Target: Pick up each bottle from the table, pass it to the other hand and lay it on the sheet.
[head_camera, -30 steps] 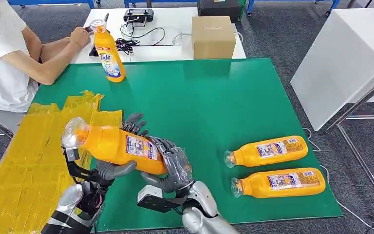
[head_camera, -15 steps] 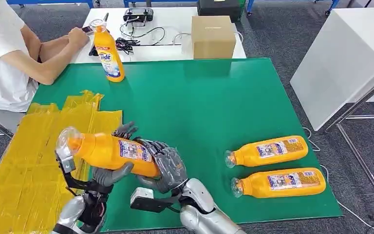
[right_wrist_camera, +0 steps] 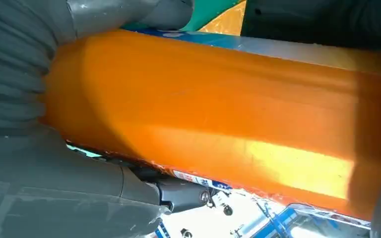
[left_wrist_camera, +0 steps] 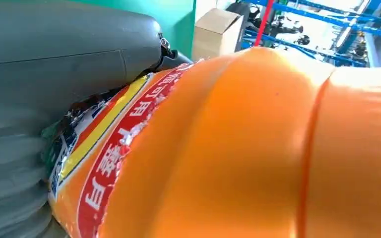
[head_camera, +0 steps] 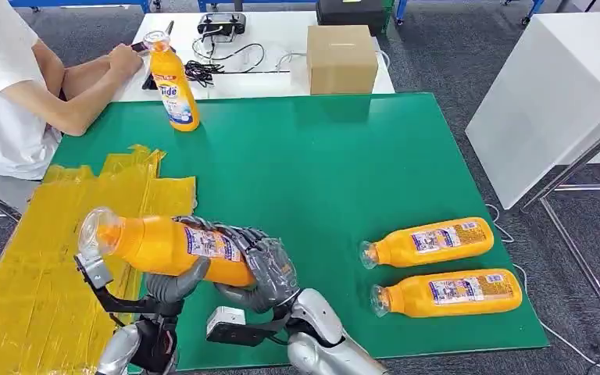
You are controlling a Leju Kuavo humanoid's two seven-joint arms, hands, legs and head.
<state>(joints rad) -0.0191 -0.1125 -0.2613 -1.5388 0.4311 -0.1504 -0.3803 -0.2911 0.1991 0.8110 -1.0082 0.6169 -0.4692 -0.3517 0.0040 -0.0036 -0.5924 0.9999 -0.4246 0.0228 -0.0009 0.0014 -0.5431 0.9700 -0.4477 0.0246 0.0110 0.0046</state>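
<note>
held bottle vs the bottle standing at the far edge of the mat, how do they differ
The held bottle lies nearly level in the air; the standing bottle is upright on the green mat. The held bottle is gripped by both the left hand and the right hand; the standing bottle is touched by neither, near a person's hand. Both are orange with clear caps and labels.

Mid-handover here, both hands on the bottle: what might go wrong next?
Both the left robot hand and right robot hand grip the held bottle near its base, so its cap end overhangs and may tip on release. It also hangs over the yellow sheet's edge, so it might land partly on the green mat.
</note>
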